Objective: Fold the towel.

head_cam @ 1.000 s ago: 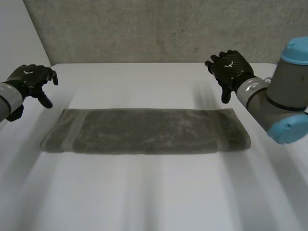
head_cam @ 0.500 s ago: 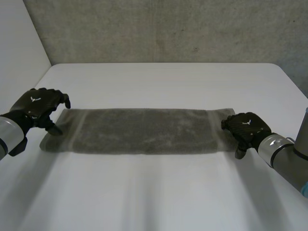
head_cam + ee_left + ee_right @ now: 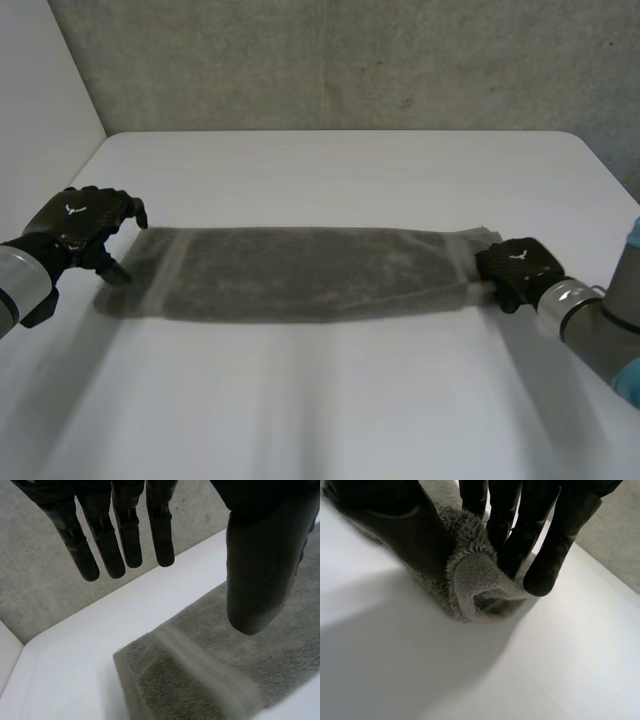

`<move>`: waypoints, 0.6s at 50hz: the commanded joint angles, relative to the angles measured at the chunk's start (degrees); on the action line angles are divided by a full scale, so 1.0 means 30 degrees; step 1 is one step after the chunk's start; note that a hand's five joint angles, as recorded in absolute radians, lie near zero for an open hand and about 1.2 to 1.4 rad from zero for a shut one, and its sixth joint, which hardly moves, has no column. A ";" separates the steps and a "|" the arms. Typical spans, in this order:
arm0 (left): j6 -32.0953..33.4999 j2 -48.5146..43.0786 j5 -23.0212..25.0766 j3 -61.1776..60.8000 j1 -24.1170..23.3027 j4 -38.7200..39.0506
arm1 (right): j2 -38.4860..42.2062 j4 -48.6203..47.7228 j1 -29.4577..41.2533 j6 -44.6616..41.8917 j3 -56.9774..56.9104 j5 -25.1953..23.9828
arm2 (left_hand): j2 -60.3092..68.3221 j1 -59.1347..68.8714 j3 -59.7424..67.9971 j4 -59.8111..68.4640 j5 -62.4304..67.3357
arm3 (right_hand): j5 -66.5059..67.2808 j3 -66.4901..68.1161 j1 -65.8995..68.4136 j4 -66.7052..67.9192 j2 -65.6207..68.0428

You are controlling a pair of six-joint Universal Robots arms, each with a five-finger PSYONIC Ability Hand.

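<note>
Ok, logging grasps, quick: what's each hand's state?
Left hand: open, over one end of the grey towel.
Right hand: shut on the towel's other end.

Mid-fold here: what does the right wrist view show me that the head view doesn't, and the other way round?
Right wrist view: the right hand holds the end of the towel bunched into a small roll, pinched between thumb and fingers. Head view: the towel lies as one long strip across the white table, with the left hand at its opposite end. Both: the right hand at the towel's right end, with the white table beneath.
</note>
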 commanded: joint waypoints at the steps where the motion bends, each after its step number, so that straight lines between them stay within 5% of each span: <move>1: 0.0000 0.0056 0.0001 -0.0006 0.0086 0.0005 | -0.0618 0.0037 -0.2078 -0.0223 0.0003 -0.0070 | -0.0747 -0.0650 -0.0860 -0.0894 -0.0150 | 0.1336 0.1834 0.1756 0.1243 0.1901; 8: 0.0000 0.0056 0.0031 -0.0006 0.0320 0.0005 | -0.1057 0.0533 -0.5882 -0.3291 -0.1516 -0.0157 | -0.0747 -0.0650 -0.0860 -0.0894 -0.0150 | 0.1336 0.1834 0.1756 0.1243 0.1901; 15: 0.0000 0.0056 0.0031 0.0023 0.0379 0.0005 | -0.1351 0.2821 -0.5506 -0.3943 -0.4157 -0.0011 | -0.0747 -0.0650 -0.0860 -0.0894 -0.0150 | 0.1336 0.1834 0.1756 0.1243 0.1901; 23: 0.0029 0.0144 0.0001 0.0082 0.0350 0.0093 | -0.2698 0.3905 0.0177 -0.1248 -0.6706 0.0428 | -0.0747 -0.0650 -0.0860 -0.0894 -0.0150 | 0.1336 0.1834 0.1756 0.1243 0.1901; 30: 0.0000 0.0407 -0.0028 0.0053 0.0320 0.0093 | 0.0194 0.3905 0.8511 -0.0632 -1.0594 0.2504 | -0.0747 -0.0650 -0.0860 -0.0894 -0.0150 | 0.1336 0.1834 0.1756 0.1243 0.1901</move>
